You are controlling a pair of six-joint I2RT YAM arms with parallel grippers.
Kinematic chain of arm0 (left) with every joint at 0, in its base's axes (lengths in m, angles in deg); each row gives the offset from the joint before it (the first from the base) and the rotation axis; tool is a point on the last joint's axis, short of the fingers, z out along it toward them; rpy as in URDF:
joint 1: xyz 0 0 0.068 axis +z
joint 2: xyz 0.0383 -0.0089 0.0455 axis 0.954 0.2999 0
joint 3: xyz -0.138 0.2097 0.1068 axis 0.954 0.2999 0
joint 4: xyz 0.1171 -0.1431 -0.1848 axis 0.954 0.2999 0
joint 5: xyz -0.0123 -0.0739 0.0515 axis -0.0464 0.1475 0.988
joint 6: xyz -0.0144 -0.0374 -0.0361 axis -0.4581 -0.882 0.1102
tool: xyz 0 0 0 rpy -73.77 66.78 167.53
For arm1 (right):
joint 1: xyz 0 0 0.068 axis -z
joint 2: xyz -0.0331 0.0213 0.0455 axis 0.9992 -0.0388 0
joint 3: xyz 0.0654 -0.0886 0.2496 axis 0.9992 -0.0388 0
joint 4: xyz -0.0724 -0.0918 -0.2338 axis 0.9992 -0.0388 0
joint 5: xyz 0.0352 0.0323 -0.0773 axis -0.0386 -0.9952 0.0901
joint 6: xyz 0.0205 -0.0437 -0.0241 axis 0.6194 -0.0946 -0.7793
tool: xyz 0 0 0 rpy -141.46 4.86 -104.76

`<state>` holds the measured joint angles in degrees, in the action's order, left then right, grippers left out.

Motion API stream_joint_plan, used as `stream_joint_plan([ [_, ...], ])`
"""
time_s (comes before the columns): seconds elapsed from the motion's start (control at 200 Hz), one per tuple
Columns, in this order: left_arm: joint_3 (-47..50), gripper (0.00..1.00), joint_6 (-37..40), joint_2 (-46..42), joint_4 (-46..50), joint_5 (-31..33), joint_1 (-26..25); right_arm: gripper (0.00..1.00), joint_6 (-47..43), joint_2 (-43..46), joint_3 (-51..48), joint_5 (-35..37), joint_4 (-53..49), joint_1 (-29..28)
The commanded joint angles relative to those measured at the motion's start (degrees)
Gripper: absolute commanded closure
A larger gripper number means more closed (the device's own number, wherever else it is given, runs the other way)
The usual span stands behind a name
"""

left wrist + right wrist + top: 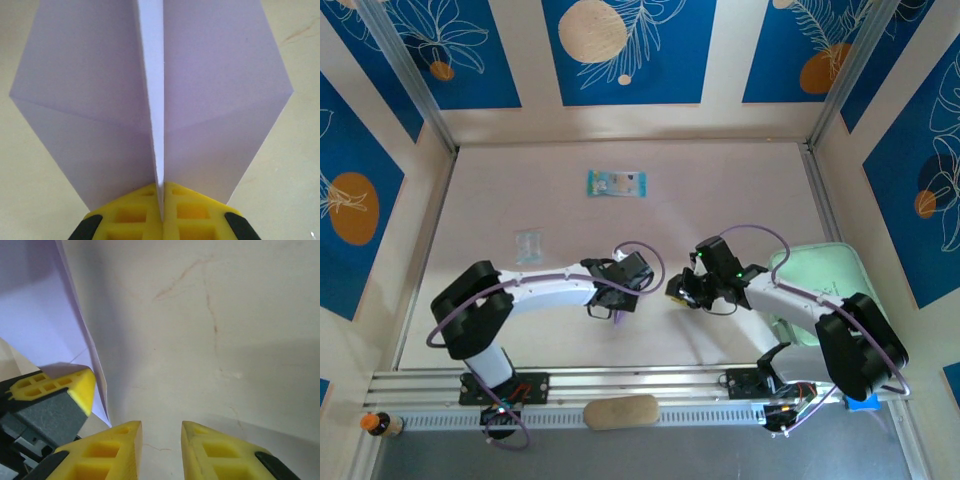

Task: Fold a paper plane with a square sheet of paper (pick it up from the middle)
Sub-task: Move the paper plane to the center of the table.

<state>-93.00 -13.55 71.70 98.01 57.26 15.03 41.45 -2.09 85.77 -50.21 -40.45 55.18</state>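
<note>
Centrally, just toward 6 o'clock from the middle of the bench point(720, 200), the left fingers point(131, 216) are clenched on the sheet point(90, 100). The sheet is thin, matte, pale lilac paper. It is folded along a centre crease, and that doubled ridge stands upright and is pinched between the yellow, waffle-moulded pads. To either side a flat wing is spread toward 9 and 3 o'clock. Each wing is crossed by a faint diagonal crease, is widest at its outer corner and narrows toward the fingers at 6 o'clock. The far end toward 12 o'clock is cut off by the frame.

The right fingers point(117, 452) are released, and bare bench is seen in the gap between their blunt yellow tips. In the right wrist view, one straight edge of the sheet runs down at 10 o'clock, just beside a left finger backed by grey housing. The bench surface is smooth and cream, marked with faint brownish hairline streaks.

From above, the right fingers lie at 3 o'clock of the left ones, near but apart. A small blue-green packet point(617, 183) lies at 12 o'clock. A mint-green tray point(840, 262) with rounded corners sits at the 3 o'clock edge.
</note>
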Motion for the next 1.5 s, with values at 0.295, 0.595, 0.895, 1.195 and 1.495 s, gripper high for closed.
stream_joint_plan([
  [0.295,-1.4,0.92,-3.4,3.4,1.7,-0.9,1.0,0.74,0.7,0.8,-0.9,-0.4,-1.3,0.1],
  [0.595,-1.8,0.83,-3.6,4.7,2.0,-0.9,1.2,0.74,0.7,0.1,-0.9,-0.8,-0.8,0.1],
  [0.895,-2.3,0.76,-6.5,7.8,2.4,-1.2,1.3,0.74,0.6,-0.5,-1.1,-1.0,-0.3,0.1],
  [1.195,-4.1,0.62,-13.2,11.2,5.6,0.1,1.1,0.74,-0.1,2.0,-1.9,-1.3,-1.2,1.3],
  [1.495,-7.2,0.57,-16.0,11.2,10.2,2.5,0.7,0.73,-1.7,6.3,-3.4,-2.2,-3.4,4.5],
])
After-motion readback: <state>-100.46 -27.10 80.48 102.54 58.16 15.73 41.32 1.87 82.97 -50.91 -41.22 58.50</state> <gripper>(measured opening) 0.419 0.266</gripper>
